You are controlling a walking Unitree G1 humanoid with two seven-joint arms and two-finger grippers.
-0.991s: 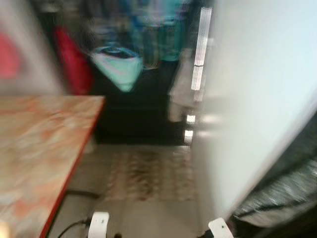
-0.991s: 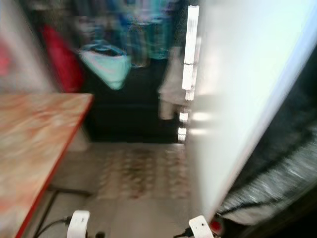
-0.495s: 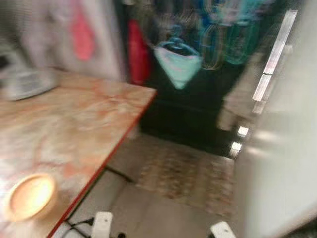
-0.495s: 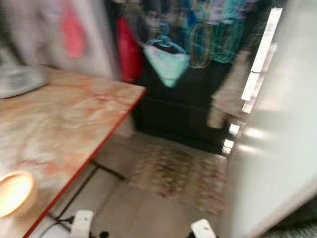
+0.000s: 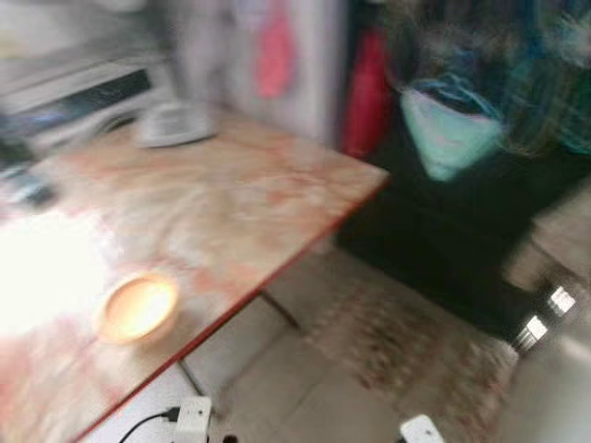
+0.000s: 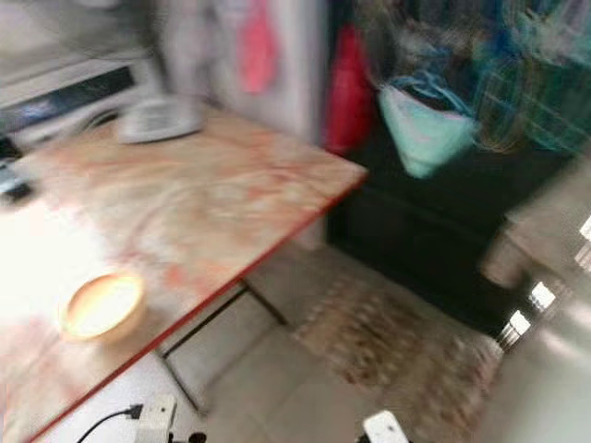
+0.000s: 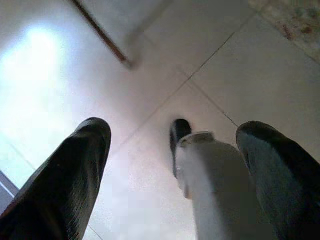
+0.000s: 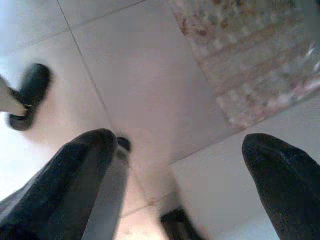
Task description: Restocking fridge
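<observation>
Both arms hang low over the tiled floor. In the left wrist view my left gripper (image 7: 175,132) is open, its black fingers (image 7: 75,170) wide apart with nothing between them but floor and a white part of my own body (image 7: 210,185). My right gripper (image 8: 180,142) is open too, over floor tiles and a patterned rug (image 8: 250,60). A pale white panel (image 6: 545,369), blurred, shows at the far right edge of the eye views. No item to stock can be made out.
An orange marbled table (image 5: 231,194) with a red rim stands to the left, carrying a wooden bowl (image 5: 138,307) and a pale flat object (image 5: 174,125). Ahead lie the rug (image 5: 406,341), a dark cabinet (image 5: 443,231), a hanging teal bag (image 5: 450,134) and red cloth (image 5: 367,92).
The whole picture has swung: the camera turned left. The white panel has slid out to the right edge, while the table and the bowl have come into view.
</observation>
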